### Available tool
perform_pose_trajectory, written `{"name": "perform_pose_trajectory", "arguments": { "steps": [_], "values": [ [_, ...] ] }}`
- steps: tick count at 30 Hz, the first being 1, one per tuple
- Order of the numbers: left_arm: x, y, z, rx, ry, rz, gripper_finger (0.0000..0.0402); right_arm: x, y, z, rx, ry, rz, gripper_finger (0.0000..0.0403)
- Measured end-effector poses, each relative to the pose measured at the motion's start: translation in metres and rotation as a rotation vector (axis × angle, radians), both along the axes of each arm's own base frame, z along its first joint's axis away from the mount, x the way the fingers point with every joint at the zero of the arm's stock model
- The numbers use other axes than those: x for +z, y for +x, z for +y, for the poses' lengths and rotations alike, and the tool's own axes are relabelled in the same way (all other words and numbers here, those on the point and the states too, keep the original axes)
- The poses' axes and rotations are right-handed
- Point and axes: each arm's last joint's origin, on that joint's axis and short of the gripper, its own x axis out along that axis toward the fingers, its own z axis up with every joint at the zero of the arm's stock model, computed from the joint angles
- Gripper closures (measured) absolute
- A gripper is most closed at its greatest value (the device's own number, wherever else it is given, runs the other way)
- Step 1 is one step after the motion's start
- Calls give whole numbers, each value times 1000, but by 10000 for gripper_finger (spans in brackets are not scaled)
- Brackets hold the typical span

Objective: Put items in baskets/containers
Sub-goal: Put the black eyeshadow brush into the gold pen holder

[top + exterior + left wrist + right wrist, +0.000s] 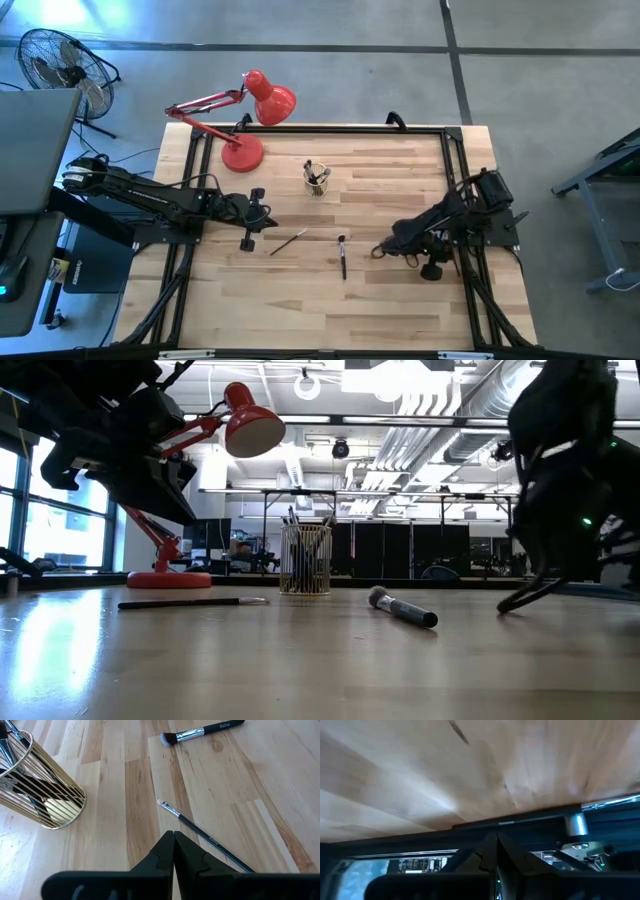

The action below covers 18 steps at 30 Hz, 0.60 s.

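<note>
Two brushes lie loose on the table (400,300): a thin liner brush (287,242) near centre, angled with its tip toward 1 o'clock, and a thicker dark-handled powder brush (342,256) just at its 3 o'clock, bristle head at 12 o'clock. Both look light and rigid, with smooth handles that could roll or slip; the thin one lies flat on the wood, so best pinched mid-handle across its width, not at the ferrule or soft tip. The thick one is easier, also mid-handle. The container is one gold wire cup (317,179) at 12 o'clock of the brushes, upright, already holding several brushes, exact count unclear. It looks light and could tip if knocked. Left gripper (248,240) hovers just at 9 o'clock of the thin brush, fingers pressed together, holding nothing. Right gripper (378,251) sits at 3 o'clock of the thick brush, fingers also pressed together, empty. One red desk lamp (243,152) stands at 10 o'clock of the cup.
</note>
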Motion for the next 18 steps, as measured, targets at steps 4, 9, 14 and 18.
{"name": "perform_pose_trajectory", "arguments": {
  "steps": [4, 9, 14, 18],
  "values": [
    [0, 0, 0, 0, 0, 0, 401, -5, -12, 1, 16, -4, 28, 403],
    [0, 0, 0, 1, 0, -1, 401, -12, -22, 1, 30, -2, 28, 403],
    [0, 0, 0, 1, 0, 0, 401, -19, -27, 2, 58, 2, -11, 403],
    [0, 0, 0, 1, -1, 0, 401, -23, -28, 3, 62, 6, -46, 403]
  ]
}}
